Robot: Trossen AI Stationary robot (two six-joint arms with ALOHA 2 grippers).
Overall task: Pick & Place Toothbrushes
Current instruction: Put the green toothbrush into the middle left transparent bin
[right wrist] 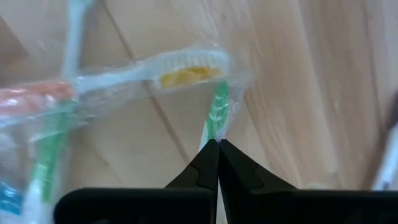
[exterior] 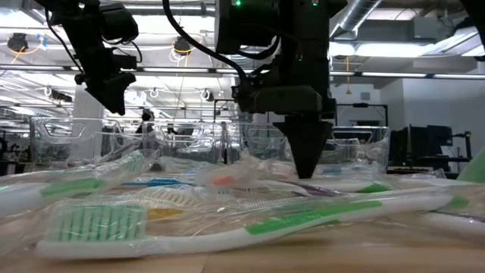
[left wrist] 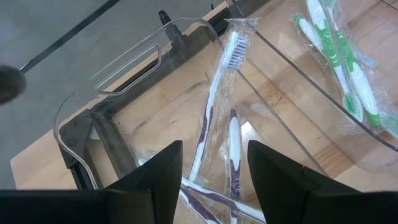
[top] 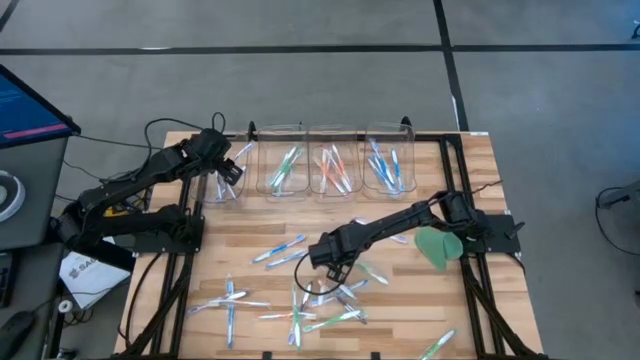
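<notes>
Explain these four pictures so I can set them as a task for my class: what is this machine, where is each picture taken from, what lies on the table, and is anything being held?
This is a robot with two dark arms at a wooden table, each ending in a two-finger gripper. One picture looks straight down from above, one looks level across the table top, and two come from cameras on the arms' wrists.

Wrapped toothbrushes lie scattered on the table. Along its far edge stand four clear bins; three hold sorted brushes, green, orange and blue. A flat green leaf-shaped piece lies near the right arm.

The left gripper hangs open over the leftmost bin, where purple toothbrushes lie. The right gripper is down in the pile, shut at a green-handled toothbrush; whether it actually grips it cannot be told.
</notes>
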